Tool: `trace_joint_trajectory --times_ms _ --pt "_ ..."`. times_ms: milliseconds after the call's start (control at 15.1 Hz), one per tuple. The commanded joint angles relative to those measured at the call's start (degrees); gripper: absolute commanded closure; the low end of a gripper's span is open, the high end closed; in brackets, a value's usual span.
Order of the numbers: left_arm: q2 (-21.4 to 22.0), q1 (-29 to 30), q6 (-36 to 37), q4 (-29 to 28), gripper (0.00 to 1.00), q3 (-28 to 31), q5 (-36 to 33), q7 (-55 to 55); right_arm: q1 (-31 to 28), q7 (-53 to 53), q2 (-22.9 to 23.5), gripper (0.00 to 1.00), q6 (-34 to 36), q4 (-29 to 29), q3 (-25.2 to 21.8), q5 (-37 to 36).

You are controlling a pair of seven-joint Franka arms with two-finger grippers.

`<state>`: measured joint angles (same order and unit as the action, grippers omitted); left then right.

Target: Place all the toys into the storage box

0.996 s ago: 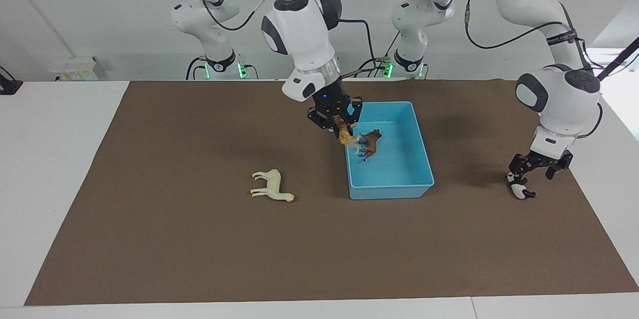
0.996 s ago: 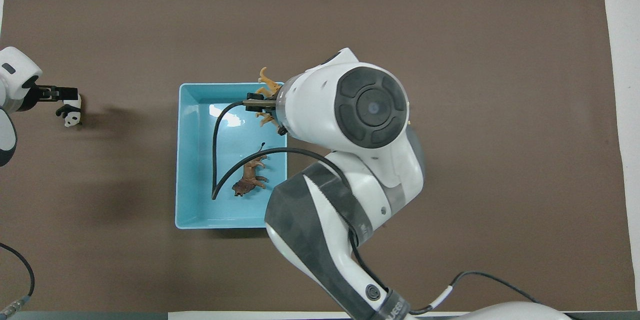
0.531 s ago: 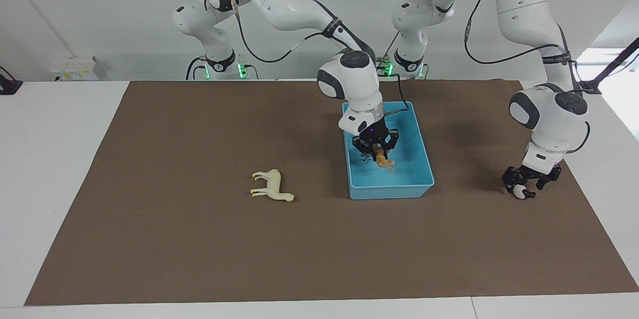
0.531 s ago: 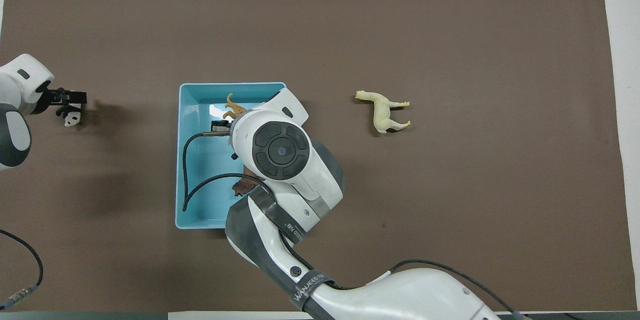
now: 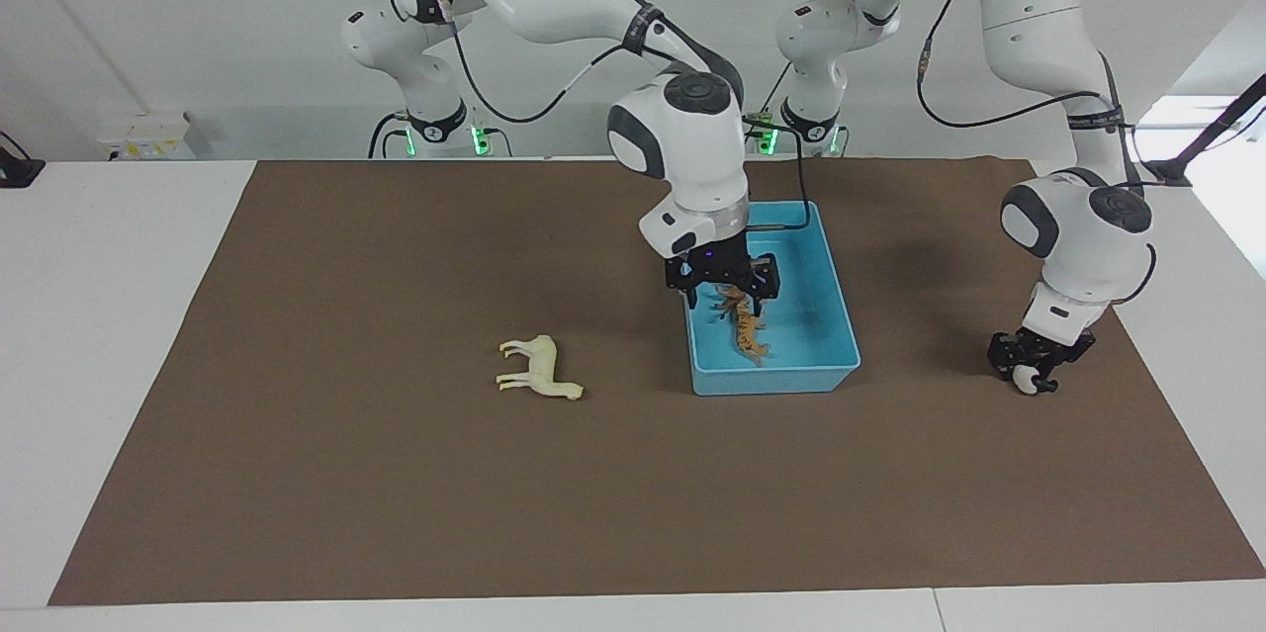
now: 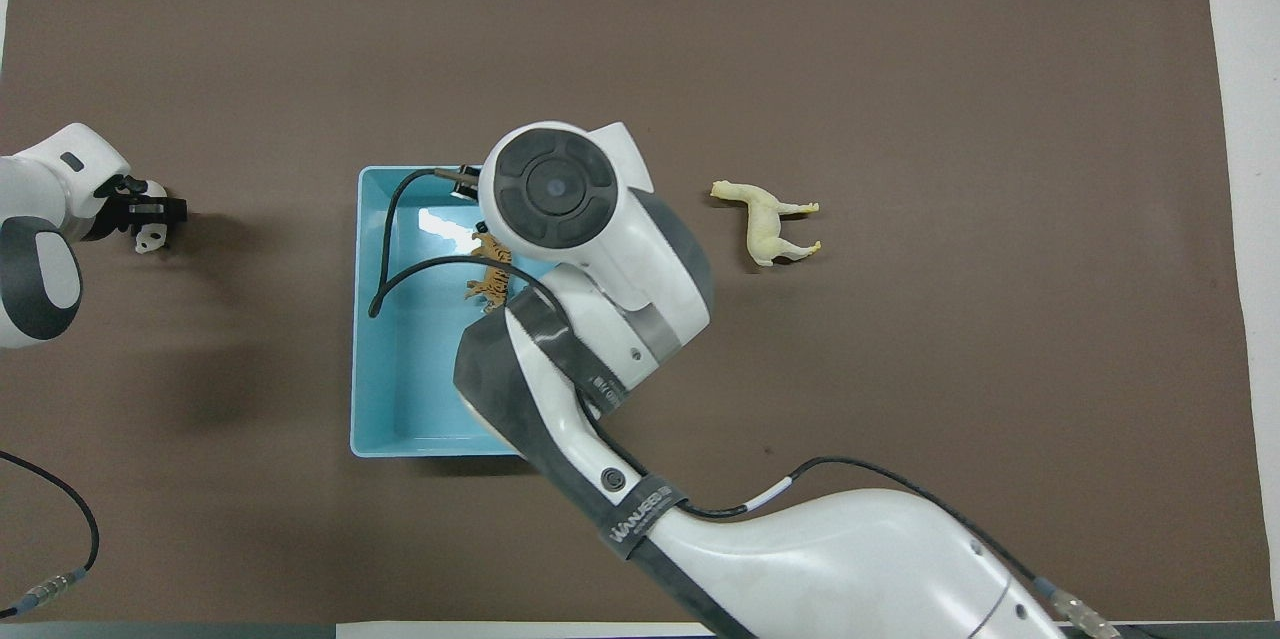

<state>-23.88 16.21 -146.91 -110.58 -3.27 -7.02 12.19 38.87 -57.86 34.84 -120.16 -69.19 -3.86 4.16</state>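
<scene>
Tabletop (image 5: 99, 316): white, flat, with a seam running along the edge farthest from the robots. Covered over most of its width by a brown mat (image 5: 396, 474), matte and plain, white margins left bare at both ends.

Room: pale wall behind the two arm bases, green lights lit at the foot of each. White socket box (image 5: 148, 135) on the wall toward the right arm's end. Black cables looped along both arms.

Storage box (image 5: 771, 382): light blue, low walls, rounded corners. Set on the mat a little off the middle, toward the left arm's end.

Tiger (image 5: 749, 340): orange, striped, lying on the floor of the storage box, free of any grip.

Right pincer (image 5: 729, 298): hanging over the storage box just above the tiger, fingers spread apart, nothing held.

Horse (image 5: 539, 370): cream-white, lying on its side on the mat, well apart from the storage box toward the right arm's end.

Panda (image 5: 1032, 382): black and white, down at mat level toward the left arm's end, outside the storage box.

Left pincer (image 5: 1034, 370): lowered to the mat, fingers closing around the panda.
</scene>
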Motion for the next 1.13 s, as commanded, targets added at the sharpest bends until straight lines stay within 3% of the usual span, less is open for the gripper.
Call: trace_joint_trajectory --times_ms 0,266,598,863,929,996,1062 --pt "0.1 -0.7 5.4 3.7 0.61 -0.3 -0.7 -3.0 -7.0 6.3 -1.1 0.0 1.8 0.3 1.0 -0.8" --pt "0.8 -8.3 22.9 14.6 0.61 -0.3 -0.6 -15.8 -12.1 21.5 -4.7 0.0 1.5 -10.5 0.9 -0.8" --pt "10.2 -19.1 40.4 14.6 0.61 -0.9 0.1 -35.0 -14.6 26.6 -9.7 0.0 -1.7 -24.2 0.7 -1.0" --pt "13.2 -30.9 39.7 8.6 0.59 -1.0 0.4 -53.7 -15.6 28.1 -12.0 0.0 -6.7 -31.7 0.3 -1.6" --pt "14.5 -32.8 37.9 5.5 0.55 -1.0 0.4 -55.6 -15.6 28.9 -12.3 0.0 -8.1 -33.5 0.3 -1.7" --pt "15.8 -33.8 35.0 2.2 0.44 -1.0 0.4 -56.9 -15.7 29.0 -12.5 0.0 -8.9 -34.2 0.3 -1.7" --pt "16.4 -34.7 32.8 0.1 0.21 -1.0 0.4 -58.1 -15.7 29.0 -12.4 0.0 -8.9 -34.3 0.3 -1.8"
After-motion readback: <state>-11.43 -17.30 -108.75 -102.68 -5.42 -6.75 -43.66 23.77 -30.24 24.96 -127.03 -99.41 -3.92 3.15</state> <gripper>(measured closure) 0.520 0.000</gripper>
